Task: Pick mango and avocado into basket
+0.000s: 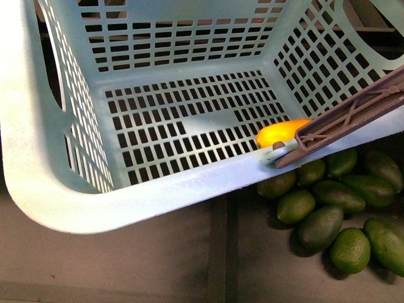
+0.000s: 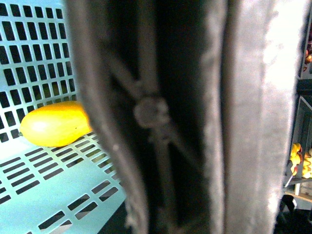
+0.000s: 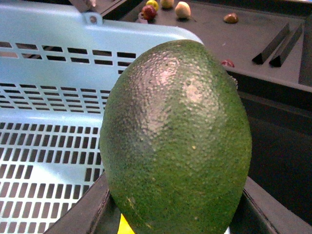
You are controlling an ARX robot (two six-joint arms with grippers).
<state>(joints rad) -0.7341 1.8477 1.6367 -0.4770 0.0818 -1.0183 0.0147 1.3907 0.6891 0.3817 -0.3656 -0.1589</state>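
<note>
A: Where's the mango (image 1: 282, 132)?
B: In the basket (image 1: 189, 183), on the slotted floor at its 4 o'clock edge, partly under the brown handle (image 1: 353, 113).
A: And the avocado (image 3: 175, 141)?
B: Upright, clenched at its lower sides by the right fingers (image 3: 80, 212), with the basket's floor behind it.
A: The left fingers?
B: Out of sight. The handle fills that wrist view.
A: Anything else?
B: Loose green avocados (image 1: 322, 224) at 4 o'clock, outside the rim.

Heap of green avocados (image 1: 321, 227) on dark shelf (image 1: 158, 265) (right side), small fruits (image 3: 183, 9) beyond, black dividers (image 3: 270, 44)
</note>
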